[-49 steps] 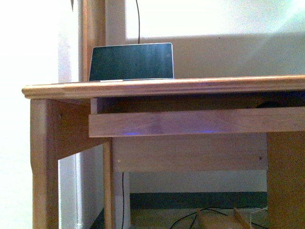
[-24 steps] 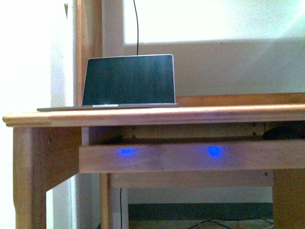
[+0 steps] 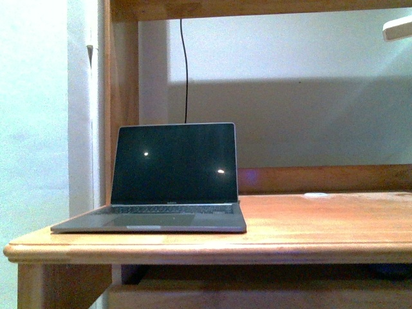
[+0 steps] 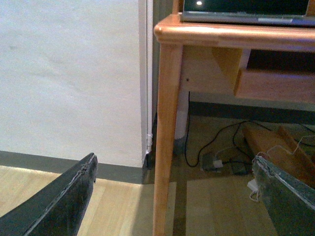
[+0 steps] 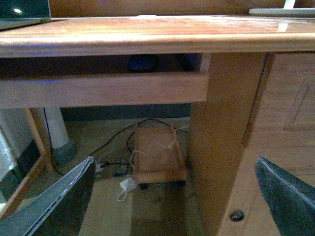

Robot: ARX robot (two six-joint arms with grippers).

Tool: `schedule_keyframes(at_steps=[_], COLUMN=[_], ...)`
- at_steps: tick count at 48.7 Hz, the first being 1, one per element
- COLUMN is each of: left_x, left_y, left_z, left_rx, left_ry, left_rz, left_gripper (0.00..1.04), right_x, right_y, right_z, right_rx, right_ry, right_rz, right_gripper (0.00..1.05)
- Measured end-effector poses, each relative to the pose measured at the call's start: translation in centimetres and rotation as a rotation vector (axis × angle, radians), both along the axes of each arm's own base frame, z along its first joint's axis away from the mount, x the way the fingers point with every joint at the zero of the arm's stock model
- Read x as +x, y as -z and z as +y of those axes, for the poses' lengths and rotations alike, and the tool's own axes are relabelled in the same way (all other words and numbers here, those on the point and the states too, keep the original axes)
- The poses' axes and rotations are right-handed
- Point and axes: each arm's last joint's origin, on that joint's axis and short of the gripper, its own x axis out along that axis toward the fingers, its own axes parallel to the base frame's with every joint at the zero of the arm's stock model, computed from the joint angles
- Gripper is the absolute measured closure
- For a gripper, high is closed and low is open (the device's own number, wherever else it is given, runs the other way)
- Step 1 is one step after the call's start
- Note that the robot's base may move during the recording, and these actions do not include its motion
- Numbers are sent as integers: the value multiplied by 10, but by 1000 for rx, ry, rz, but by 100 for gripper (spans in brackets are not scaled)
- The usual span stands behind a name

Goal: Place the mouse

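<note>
a pale wall (image 3: 290, 64) stands behind a light-brown wooden table (image 3: 322, 222) with a rounded front edge. at the far left of the front view an upright wooden post (image 3: 122, 96) rises beside the wall, and a thin black cable (image 3: 185, 71) hangs down behind the table. just right of the post an open grey laptop with a dark screen (image 3: 170, 174) sits on the left part of the table, its base close to the front edge. further right, well apart from the laptop, a small flat white disc (image 3: 315, 194) lies near the back rail.

the small dark oval mouse (image 5: 142, 63) is not on the tabletop: the right wrist view shows it in the shadowed recess under the tabletop, behind the wooden front rail (image 5: 103, 89); only part of it is visible.

the left end effector (image 4: 172, 196) hangs low beside the table's front left leg (image 4: 167, 132), above the pale wood floor (image 4: 39, 191), its two dark fingers (image 4: 59, 201) spread wide with nothing between them. the right end effector (image 5: 172, 196) faces the space under the table, fingers (image 5: 54, 201) likewise parted and empty, with loose cables (image 5: 113, 147) and a small wooden wheeled box (image 5: 158, 155) on the floor beyond.
</note>
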Motion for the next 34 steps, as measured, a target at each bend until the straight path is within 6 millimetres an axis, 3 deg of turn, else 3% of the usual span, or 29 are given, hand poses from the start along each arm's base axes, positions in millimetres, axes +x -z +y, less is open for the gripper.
schedule_keyframes(at_steps=[11, 21, 27, 34], left_x=[0, 13, 36, 73], left_y=[0, 8, -7, -23], left_z=[0, -1, -5, -7], left_rx=[-3, -172, -48, 226], left_ry=[-3, -15, 118, 209], left_rz=[2, 263, 292, 275], left_gripper=[8, 8, 8, 8], right_x=[0, 0, 0, 0], right_y=[0, 0, 0, 0], right_z=[0, 0, 0, 0], right_rx=[0, 0, 0, 0], right_ry=[0, 0, 0, 0], right_rz=[0, 0, 0, 0], right_gripper=[7, 7, 7, 7])
